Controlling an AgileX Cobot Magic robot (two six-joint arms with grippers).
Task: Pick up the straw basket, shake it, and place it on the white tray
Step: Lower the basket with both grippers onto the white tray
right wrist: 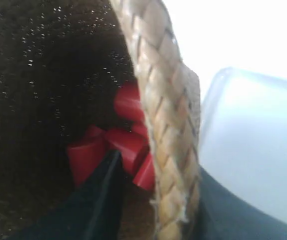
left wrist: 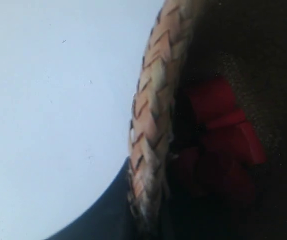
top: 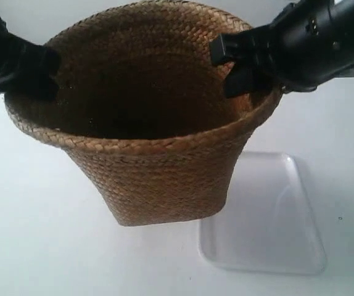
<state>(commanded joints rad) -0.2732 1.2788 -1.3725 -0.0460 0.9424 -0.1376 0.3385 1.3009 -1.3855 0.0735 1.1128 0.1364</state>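
The straw basket (top: 152, 160), brown and woven with a braided rim, fills the middle of the exterior view and looks raised off the table. The black gripper (top: 38, 68) of the arm at the exterior view's left grips the rim on one side. On the opposite side, my right gripper (top: 238, 68) grips it too. In the left wrist view the rim (left wrist: 153, 115) runs into my left gripper (left wrist: 148, 210), with a dark finger (left wrist: 108, 210) outside. My right gripper (right wrist: 168, 200) is shut on the rim (right wrist: 168, 115), one finger (right wrist: 101, 195) inside. The white tray (top: 275, 216) lies beside the base.
Red blocks (right wrist: 128, 145) lie in the basket's dark bottom, also seen as red blocks (left wrist: 218, 125) in the left wrist view. The tray (right wrist: 248, 145) shows just outside the rim in the right wrist view. The white tabletop (top: 35, 234) surrounds everything.
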